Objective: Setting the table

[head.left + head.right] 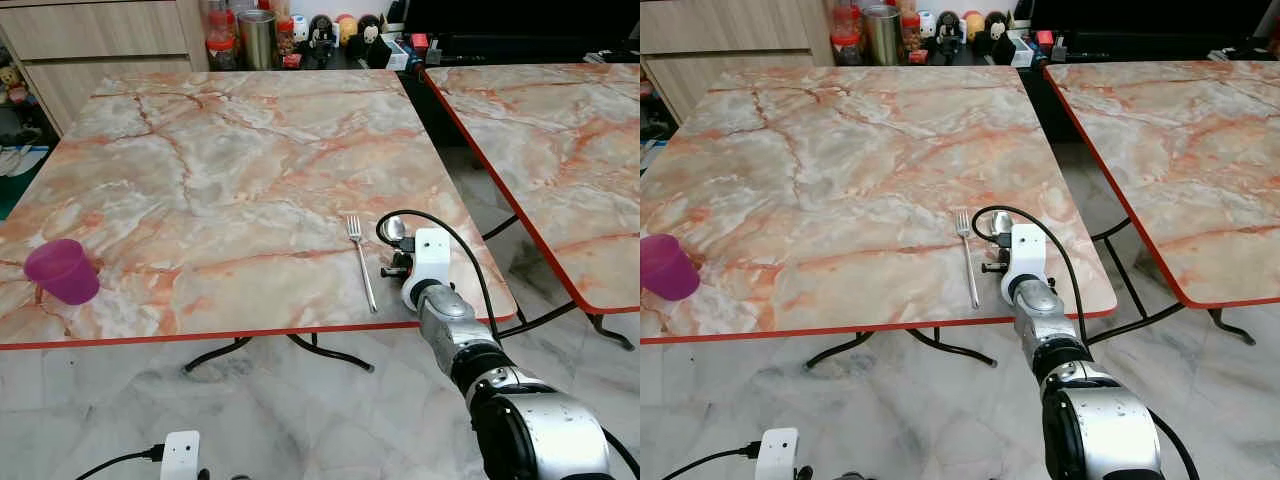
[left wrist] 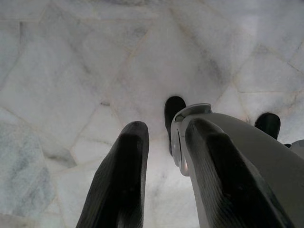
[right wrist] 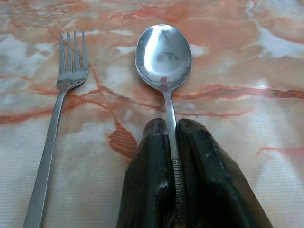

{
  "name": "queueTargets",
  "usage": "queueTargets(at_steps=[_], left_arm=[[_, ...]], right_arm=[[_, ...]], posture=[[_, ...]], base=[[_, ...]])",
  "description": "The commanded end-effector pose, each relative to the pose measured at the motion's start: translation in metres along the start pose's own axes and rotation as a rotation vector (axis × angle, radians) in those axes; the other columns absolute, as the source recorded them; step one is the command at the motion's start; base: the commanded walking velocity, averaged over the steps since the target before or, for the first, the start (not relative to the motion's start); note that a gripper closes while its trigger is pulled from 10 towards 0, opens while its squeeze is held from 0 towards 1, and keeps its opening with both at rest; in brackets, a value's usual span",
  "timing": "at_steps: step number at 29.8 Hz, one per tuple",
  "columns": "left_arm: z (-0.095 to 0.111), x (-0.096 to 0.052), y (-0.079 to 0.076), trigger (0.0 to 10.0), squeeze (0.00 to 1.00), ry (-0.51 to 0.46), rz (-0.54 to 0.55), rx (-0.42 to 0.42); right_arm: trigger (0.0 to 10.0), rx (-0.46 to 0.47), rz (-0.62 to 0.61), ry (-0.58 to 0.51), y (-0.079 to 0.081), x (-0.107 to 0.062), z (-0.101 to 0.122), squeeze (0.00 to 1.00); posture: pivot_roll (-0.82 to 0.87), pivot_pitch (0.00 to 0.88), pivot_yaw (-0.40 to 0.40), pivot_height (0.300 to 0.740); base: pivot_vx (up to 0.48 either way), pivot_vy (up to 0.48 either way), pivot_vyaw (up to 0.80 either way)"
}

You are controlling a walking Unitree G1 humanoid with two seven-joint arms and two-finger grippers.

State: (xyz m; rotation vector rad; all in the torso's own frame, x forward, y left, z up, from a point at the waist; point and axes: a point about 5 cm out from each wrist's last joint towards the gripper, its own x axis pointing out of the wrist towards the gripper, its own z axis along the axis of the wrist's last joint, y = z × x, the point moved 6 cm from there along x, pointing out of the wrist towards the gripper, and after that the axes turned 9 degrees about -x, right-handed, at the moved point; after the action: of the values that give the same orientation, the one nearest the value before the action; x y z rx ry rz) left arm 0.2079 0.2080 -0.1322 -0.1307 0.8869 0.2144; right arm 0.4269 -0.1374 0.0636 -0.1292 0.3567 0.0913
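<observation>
Two marble-topped tables in view: the near table (image 1: 200,170) and a second table (image 1: 560,130) to its right, apart from it. On the near table: one fork (image 1: 361,262), one spoon (image 3: 164,54), one purple cup (image 1: 62,271). Fork lies near the front edge, tines pointing away from the robot; spoon lies just beside it on the right, parallel, bowl facing up. Right gripper (image 3: 172,142) rests low over the table's front edge, fingers clamped narrowly on the spoon handle. Cup stands upright at the front left, well apart from the cutlery. Left gripper (image 2: 166,156) hangs over the pale floor (image 2: 71,71), fingers slightly parted, holding nothing.
</observation>
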Motion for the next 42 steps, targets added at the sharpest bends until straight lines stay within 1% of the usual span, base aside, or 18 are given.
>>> queueTargets(at_steps=[1, 8, 9, 10, 12, 14, 17, 18, 19, 21, 22, 24, 26, 29, 33, 42], left_arm=[[-0.02, -0.003, 0.0, 10.0, 0.0, 0.065, -0.001, -0.004], [-0.019, -0.003, 0.0, 10.0, 0.0, 0.063, 0.0, -0.004], [-0.018, -0.003, 0.0, 10.0, 0.0, 0.06, 0.001, -0.004], [-0.017, -0.003, 0.0, 10.0, 0.0, 0.059, 0.002, -0.004], [-0.017, -0.003, 0.0, 10.0, 0.0, 0.058, 0.003, -0.004], [-0.017, -0.003, 0.0, 10.0, 0.0, 0.057, 0.004, -0.005], [-0.016, -0.003, 0.0, 10.0, 0.0, 0.05, 0.01, -0.012], [-0.016, -0.003, 0.0, 10.0, 0.0, 0.046, 0.012, -0.018], [-0.016, -0.003, 0.001, 10.0, 0.0, 0.045, 0.012, -0.019], [-0.017, -0.003, 0.001, 10.0, 0.0, 0.051, 0.018, -0.016], [-0.017, -0.003, 0.001, 10.0, 0.0, 0.051, 0.018, -0.016], [-0.018, -0.003, 0.001, 10.0, 0.0, 0.054, 0.018, -0.014], [-0.018, -0.003, 0.002, 10.0, 0.0, 0.05, 0.026, -0.005], [-0.019, -0.004, 0.003, 10.0, 0.0, 0.05, 0.036, 0.008], [-0.019, -0.004, 0.004, 10.0, 0.0, 0.048, 0.047, -0.004], [-0.019, -0.004, 0.007, 10.0, 0.0, 0.048, 0.053, -0.002]], right_arm=[[0.0, 0.001, 0.019, 0.026, 0.006, -0.001, -0.009, 0.0], [0.0, -0.004, 0.022, 0.008, 0.007, -0.001, -0.004, 0.0], [7.1, -0.026, 0.021, -0.044, 0.009, 0.0, 0.007, 0.0], [10.0, -0.036, 0.02, -0.079, 0.01, 0.0, 0.015, 0.0], [10.0, -0.046, 0.015, -0.13, 0.011, 0.0, 0.027, 0.0], [10.0, -0.044, 0.013, -0.144, 0.011, 0.0, 0.03, 0.0], [10.0, -0.05, 0.008, -0.239, 0.012, -0.002, 0.052, 0.0], [10.0, -0.048, 0.007, -0.291, 0.013, -0.004, 0.064, 0.0], [10.0, -0.047, 0.005, -0.312, 0.013, -0.004, 0.068, 0.0], [10.0, -0.059, 0.013, -0.401, 0.015, -0.009, 0.086, 0.0], [10.0, -0.059, 0.013, -0.401, 0.015, -0.009, 0.086, 0.0], [10.0, -0.078, 0.034, -0.455, 0.021, -0.013, 0.096, 0.0], [10.0, -0.094, 0.042, -0.479, 0.024, -0.015, 0.1, 0.0], [10.0, -0.107, 0.046, -0.48, 0.027, -0.015, 0.1, 0.0], [10.0, -0.09, 0.047, -0.48, 0.027, -0.015, 0.097, 0.0], [10.0, -0.091, 0.051, -0.491, 0.029, -0.016, 0.098, 0.0]], posture=[[0.13, 0.108, -0.056, 0.715], [0.13, 0.106, -0.055, 0.715], [0.13, 0.104, -0.054, 0.715], [0.13, 0.104, -0.054, 0.715], [0.13, 0.104, -0.053, 0.715], [0.13, 0.103, -0.054, 0.715], [0.13, 0.104, -0.054, 0.715], [0.13, 0.105, -0.054, 0.715], [0.13, 0.105, -0.054, 0.715], [0.13, 0.107, -0.056, 0.715], [0.13, 0.107, -0.056, 0.715], [0.12, 0.107, -0.058, 0.715], [0.12, 0.106, -0.06, 0.715], [0.12, 0.107, -0.061, 0.715], [0.12, 0.106, -0.062, 0.715], [0.12, 0.104, -0.06, 0.715]], base=[[0.0, 0.0, 0.0], [0.0, 0.0, 0.0], [0.0, 0.0, 0.0], [0.0, 0.0, 0.0], [0.0, 0.0, 0.0], [0.0, 0.0, 0.0], [0.0, 0.0, 0.0], [0.0, 0.0, 0.0], [0.0, 0.0, 0.0], [0.0, 0.0, 0.0], [0.0, 0.0, 0.0], [0.0, 0.0, 0.0], [0.0, 0.0, 0.0], [0.0, 0.0, 0.0], [0.0, -0.342, 0.0], [0.0, -0.311, 0.0]])
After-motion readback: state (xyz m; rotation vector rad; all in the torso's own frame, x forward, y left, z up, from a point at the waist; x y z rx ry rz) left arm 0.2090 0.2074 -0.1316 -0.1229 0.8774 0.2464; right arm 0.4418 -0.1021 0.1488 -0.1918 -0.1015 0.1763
